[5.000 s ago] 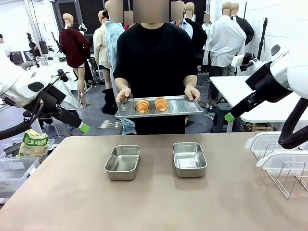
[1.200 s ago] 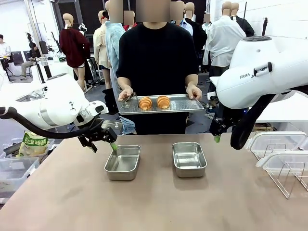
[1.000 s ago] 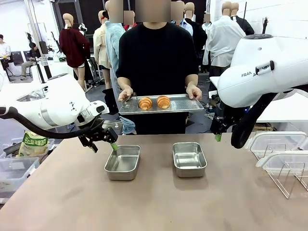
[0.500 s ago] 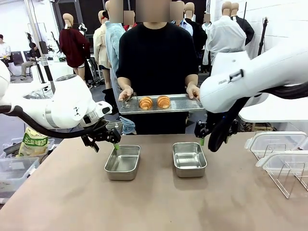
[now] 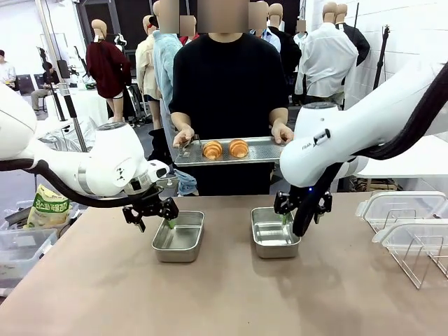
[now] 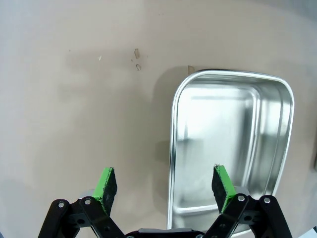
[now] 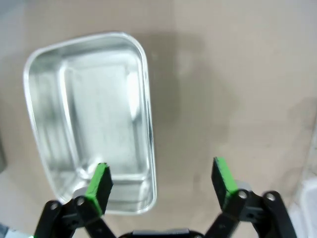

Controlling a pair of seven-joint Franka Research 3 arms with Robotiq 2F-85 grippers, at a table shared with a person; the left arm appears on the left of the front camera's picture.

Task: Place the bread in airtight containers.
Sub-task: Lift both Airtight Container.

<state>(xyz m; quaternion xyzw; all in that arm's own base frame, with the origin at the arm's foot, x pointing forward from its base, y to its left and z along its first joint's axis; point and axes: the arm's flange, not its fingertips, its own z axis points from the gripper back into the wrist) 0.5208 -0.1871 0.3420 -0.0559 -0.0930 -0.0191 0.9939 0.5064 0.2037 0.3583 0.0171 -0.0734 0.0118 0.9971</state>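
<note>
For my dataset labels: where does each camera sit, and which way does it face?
Front view: fixed between both white arms, facing across the brown table to a person holding a flat metal tray.
Left wrist view: on that wrist, looking down past the open left hand at the left rectangular steel tin.
Right wrist view: likewise, open right hand, the right tin.
Shared: front view shows both tins.

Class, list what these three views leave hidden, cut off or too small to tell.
Front view: far right corner of the right tin, behind the robot's right hand.
Front view: clear lids and wire rack, cut off by the right edge.
Front view: thin metal item by the bread, too small to identify.
</note>
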